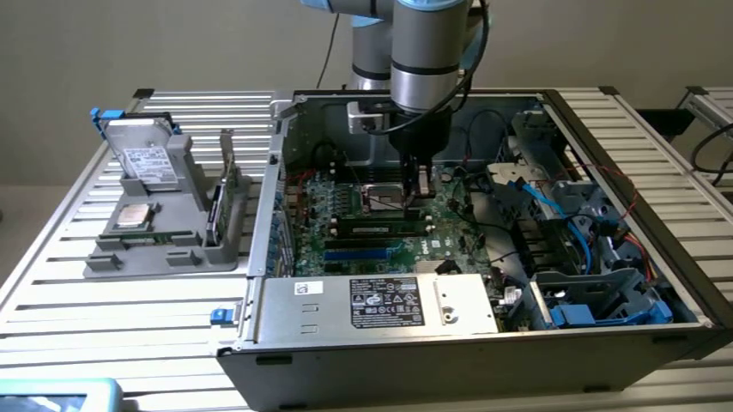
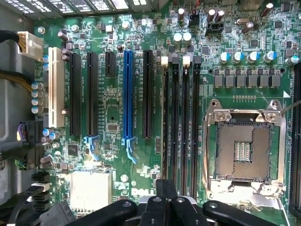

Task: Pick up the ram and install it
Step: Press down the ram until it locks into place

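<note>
A: Gripper (image 1: 414, 190) state?
B: Closed; it hangs mid-frame over the motherboard (image 1: 366, 227), prob. lining up on the slots.
A: Ram (image 1: 384, 229)?
B: Looks seated in a slot, just below the fingers.

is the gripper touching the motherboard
Cannot tell. In the exterior view the gripper hangs low over the motherboard inside the case, but its tip overlaps the board, so neither contact nor a gap shows plainly.
</note>
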